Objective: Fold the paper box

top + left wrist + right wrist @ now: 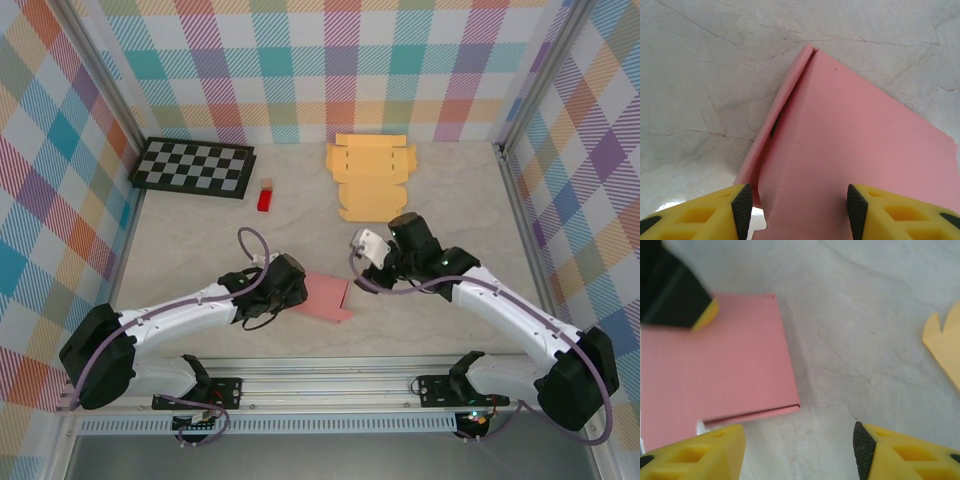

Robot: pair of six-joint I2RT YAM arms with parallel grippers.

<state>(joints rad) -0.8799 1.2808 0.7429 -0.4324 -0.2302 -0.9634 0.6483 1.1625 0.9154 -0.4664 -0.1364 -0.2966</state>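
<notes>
Pink paper box [325, 297] under half-open left hand [799, 210], nothing clamped, right hand [799, 446] open and empty beside it: best pin one panel, crease flap squarely.

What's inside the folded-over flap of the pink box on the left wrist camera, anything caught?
A narrow dark slit shows between the flap and the main panel of the pink box; nothing is visible in it. Further in, the paper covers everything.

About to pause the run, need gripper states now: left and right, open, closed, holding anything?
Left gripper: open, jaws straddling the pink paper box, one pad clear of it.
Right gripper: open, empty, above the table.
</notes>
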